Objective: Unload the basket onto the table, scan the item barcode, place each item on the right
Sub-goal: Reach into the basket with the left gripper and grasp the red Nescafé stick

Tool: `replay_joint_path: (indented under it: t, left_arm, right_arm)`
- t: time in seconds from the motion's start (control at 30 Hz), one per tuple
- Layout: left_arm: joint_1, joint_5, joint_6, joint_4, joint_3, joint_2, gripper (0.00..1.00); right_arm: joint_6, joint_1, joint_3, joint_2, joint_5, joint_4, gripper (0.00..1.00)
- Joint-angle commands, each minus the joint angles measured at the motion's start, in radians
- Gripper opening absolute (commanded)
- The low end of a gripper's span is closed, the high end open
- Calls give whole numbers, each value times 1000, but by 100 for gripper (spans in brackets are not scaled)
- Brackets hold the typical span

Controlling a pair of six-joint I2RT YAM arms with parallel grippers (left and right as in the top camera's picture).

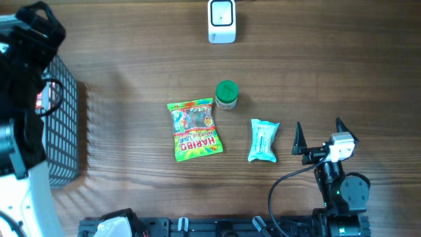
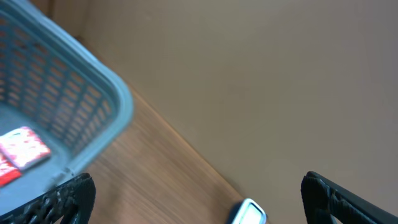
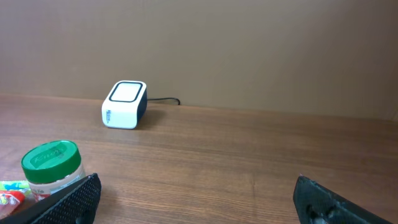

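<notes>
The white barcode scanner [image 1: 222, 21] stands at the table's far edge and also shows in the right wrist view as the scanner [image 3: 125, 104]. Three items lie mid-table: a Haribo bag [image 1: 194, 128], a green-lidded jar [image 1: 226, 95] and a light blue packet [image 1: 264, 140]. My right gripper [image 1: 320, 137] rests open just right of the blue packet, nothing between its fingers [image 3: 68, 202]. My left gripper [image 2: 199, 205] is open and empty, held above the grey basket [image 2: 93, 81], where a red-and-white packet [image 2: 22, 149] lies.
The grey basket [image 1: 62, 131] sits along the table's left edge under the left arm [image 1: 29, 46]. A cable runs from the scanner toward the back wall. The right arm's base [image 1: 342, 191] stands at the front right.
</notes>
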Motion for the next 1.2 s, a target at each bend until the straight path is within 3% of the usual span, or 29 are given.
replay_joint_path:
  t: [0.0, 0.13, 0.3, 0.43, 0.67, 0.8, 0.87, 0.93, 1.0, 1.03, 1.17]
  left_arm:
    - [79, -35, 23, -7, 7, 92, 100]
    - [177, -35, -7, -39, 6, 250, 100]
    - [295, -35, -171, -48, 6, 401, 100]
    - [380, -54, -180, -61, 5, 489, 100]
    - [411, -58, -192, -63, 5, 740, 99]
    - [457, -87, -217, -73, 5, 822, 73]
    - [470, -139, -217, -73, 3, 832, 68]
    - [470, -151, -214, -39, 3, 840, 50]
    - [463, -151, -214, -18, 3, 851, 52]
    - [461, -151, -218, -17, 3, 858, 60]
    - [461, -154, -222, 15, 3, 927, 60]
  right_arm:
    - [-14, 2, -1, -5, 10, 2, 100]
    - [-14, 2, -1, -5, 10, 2, 100]
    - [-14, 2, -1, -5, 10, 2, 100]
    - [-14, 2, -1, -5, 10, 2, 100]
    - [-14, 2, -1, -5, 10, 2, 100]
    - [-14, 2, -1, -5, 10, 2, 100]
    - [-14, 2, -1, -5, 10, 2, 100]
    - [-14, 2, -1, -5, 10, 2, 100]
    - [-14, 2, -1, -5, 10, 2, 100]
    - [-14, 2, -1, -5, 10, 2, 100]
    - [-14, 2, -1, -5, 10, 2, 100]
